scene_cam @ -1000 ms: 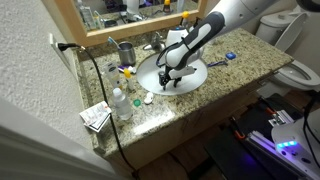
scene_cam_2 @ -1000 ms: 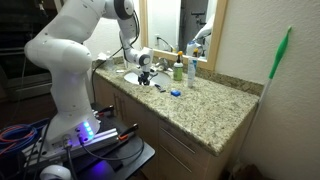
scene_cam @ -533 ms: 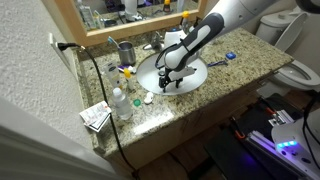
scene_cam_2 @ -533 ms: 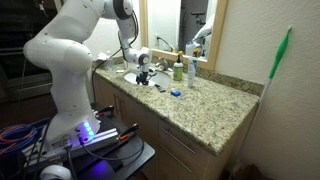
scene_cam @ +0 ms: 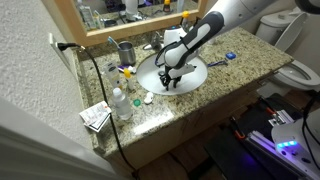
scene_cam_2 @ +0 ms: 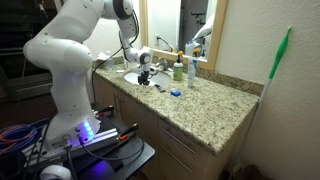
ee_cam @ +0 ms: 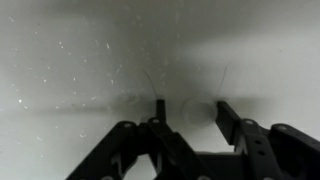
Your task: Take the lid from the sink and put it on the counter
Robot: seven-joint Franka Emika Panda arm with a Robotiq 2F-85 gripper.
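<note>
The robot arm [scene_cam: 205, 30] reaches down into the white sink [scene_cam: 145, 68] set in the speckled granite surface [scene_cam: 250, 48]. Its hand [scene_cam: 172, 82] hangs low inside the basin, near the side facing the front edge of the surface.

In the wrist view the hand [ee_cam: 190, 113] is released: its two dark fingers [ee_cam: 156, 108] stand apart over the pale basin floor. Between the fingertips there is a faint, round, pale shape that may be the lid [ee_cam: 198, 112], lying on the bottom of the sink. The picture is dim and grainy, so its outline is not certain, and I cannot tell whether either finger touches it. In both exterior views the hand hides that spot.

A clear plastic bottle [scene_cam: 121, 103] stands upright on the surface beside the sink, with a small printed packet [scene_cam: 96, 117] just beside it near the corner. A small white round piece [scene_cam: 148, 98] lies on the granite between the bottle and the sink rim. A metal cup [scene_cam: 126, 50] stands behind the basin near the faucet [scene_cam: 155, 43]. A blue item [scene_cam: 230, 56] lies on the surface on the far side of the sink from the bottle. A black cable [scene_cam: 100, 85] runs down from the wall past the corner.

In an exterior view the hand [scene_cam_2: 145, 77] is over the sink, a green bottle [scene_cam_2: 178, 70] stands behind it, and a green-headed broom [scene_cam_2: 282, 55] leans on the wall.
</note>
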